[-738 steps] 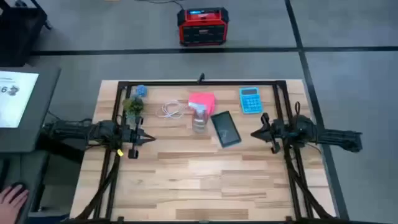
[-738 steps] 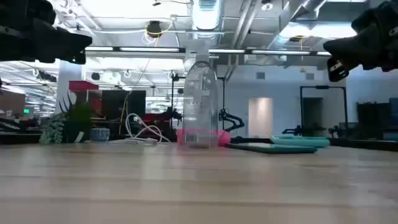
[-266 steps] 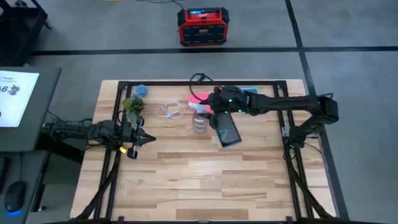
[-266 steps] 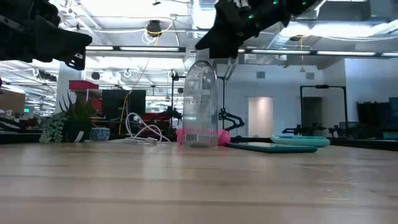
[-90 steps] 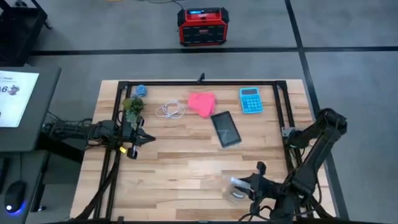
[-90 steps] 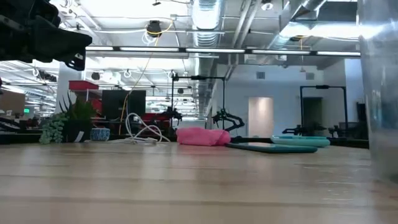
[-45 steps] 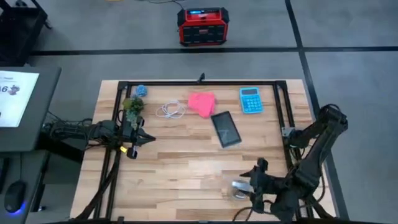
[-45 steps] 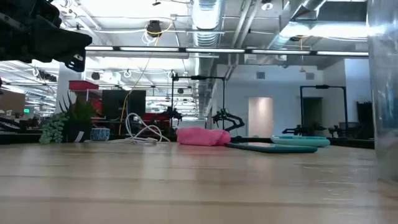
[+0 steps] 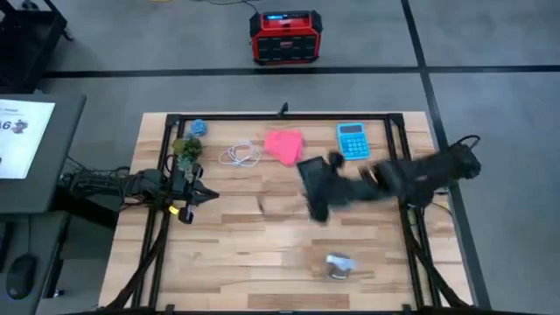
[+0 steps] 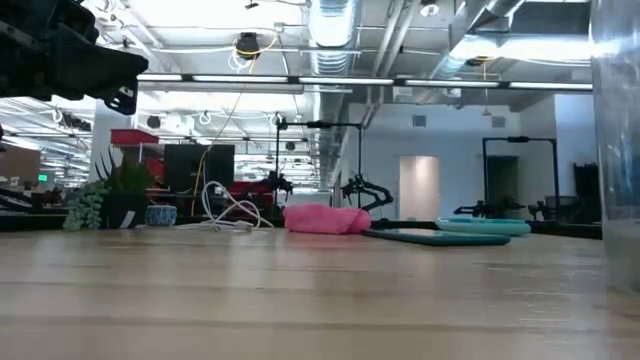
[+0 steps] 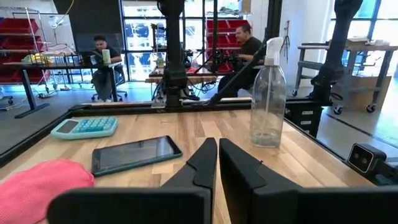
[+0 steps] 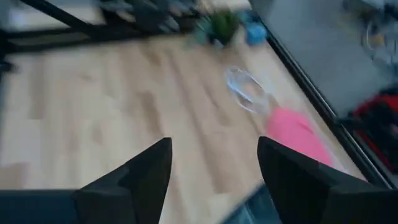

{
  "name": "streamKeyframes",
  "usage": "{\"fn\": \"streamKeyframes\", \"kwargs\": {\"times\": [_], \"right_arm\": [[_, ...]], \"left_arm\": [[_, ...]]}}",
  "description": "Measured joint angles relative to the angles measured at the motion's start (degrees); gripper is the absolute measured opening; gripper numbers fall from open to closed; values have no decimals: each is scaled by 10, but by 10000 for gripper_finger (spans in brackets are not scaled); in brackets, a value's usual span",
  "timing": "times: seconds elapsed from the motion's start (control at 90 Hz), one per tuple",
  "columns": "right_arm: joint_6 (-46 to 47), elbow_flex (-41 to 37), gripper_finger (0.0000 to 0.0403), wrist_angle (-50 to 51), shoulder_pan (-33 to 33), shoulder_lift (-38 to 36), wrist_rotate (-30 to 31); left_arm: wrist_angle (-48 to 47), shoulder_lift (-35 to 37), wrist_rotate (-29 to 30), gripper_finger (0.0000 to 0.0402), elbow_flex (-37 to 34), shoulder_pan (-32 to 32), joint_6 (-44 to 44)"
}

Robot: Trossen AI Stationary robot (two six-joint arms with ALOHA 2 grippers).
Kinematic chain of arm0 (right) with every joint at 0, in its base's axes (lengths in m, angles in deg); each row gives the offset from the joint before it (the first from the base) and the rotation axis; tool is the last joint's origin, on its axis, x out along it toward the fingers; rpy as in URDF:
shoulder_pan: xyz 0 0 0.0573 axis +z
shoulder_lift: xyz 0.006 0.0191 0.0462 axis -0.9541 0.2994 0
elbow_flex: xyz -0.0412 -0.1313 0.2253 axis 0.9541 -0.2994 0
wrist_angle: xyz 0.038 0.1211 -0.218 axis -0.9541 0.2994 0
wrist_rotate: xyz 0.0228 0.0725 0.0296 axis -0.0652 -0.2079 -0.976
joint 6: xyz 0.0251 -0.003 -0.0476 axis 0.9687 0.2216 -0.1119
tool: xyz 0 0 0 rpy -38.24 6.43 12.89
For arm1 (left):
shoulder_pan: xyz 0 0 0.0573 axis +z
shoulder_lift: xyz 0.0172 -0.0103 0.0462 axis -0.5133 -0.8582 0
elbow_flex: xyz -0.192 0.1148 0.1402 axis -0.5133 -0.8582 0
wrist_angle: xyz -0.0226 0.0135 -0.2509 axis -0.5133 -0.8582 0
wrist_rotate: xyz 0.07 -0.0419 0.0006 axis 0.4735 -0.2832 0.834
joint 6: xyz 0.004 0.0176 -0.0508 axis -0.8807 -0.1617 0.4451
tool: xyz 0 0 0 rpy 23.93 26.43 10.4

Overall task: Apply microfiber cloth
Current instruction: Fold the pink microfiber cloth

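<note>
The pink microfiber cloth point(image 9: 284, 146) lies bunched on the table's far middle; the low view shows it too point(image 10: 325, 219). My right gripper point(image 9: 319, 191) hangs open above the table just to the near right of the cloth, over the dark phone point(image 11: 135, 154), with nothing between its fingers. The right wrist view looks down on the cloth point(image 12: 297, 134) ahead of its fingers. My left gripper point(image 9: 197, 194) waits shut at the table's left side.
A clear spray bottle point(image 9: 339, 265) stands near the front right. A blue calculator point(image 9: 352, 140) lies at the far right, a white cable point(image 9: 241, 156) and a small plant point(image 9: 186, 149) at the far left. A black frame point(image 9: 280, 116) borders the table.
My right gripper has come away from the spray bottle, which stays standing near the front right. The arm has risen and swung fast toward the far edge and the left, and now hangs over the phone beside the cloth.
</note>
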Motion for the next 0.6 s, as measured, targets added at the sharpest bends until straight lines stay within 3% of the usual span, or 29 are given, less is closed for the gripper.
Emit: {"fn": "streamKeyframes", "kwargs": {"times": [0.122, 0.278, 0.6], "right_arm": [[-94, 0, 223, -9, -120, 53, -99], [-179, 0, 223, -2, -199, 143, -182], [-246, -1, 195, -63, -245, 295, -169]], "left_arm": [[0, 0, 0, 0, 0, 0, 2], [0, 0, 0, 0, 0, 0, 4], [0, 0, 0, 0, 0, 0, 6]]}}
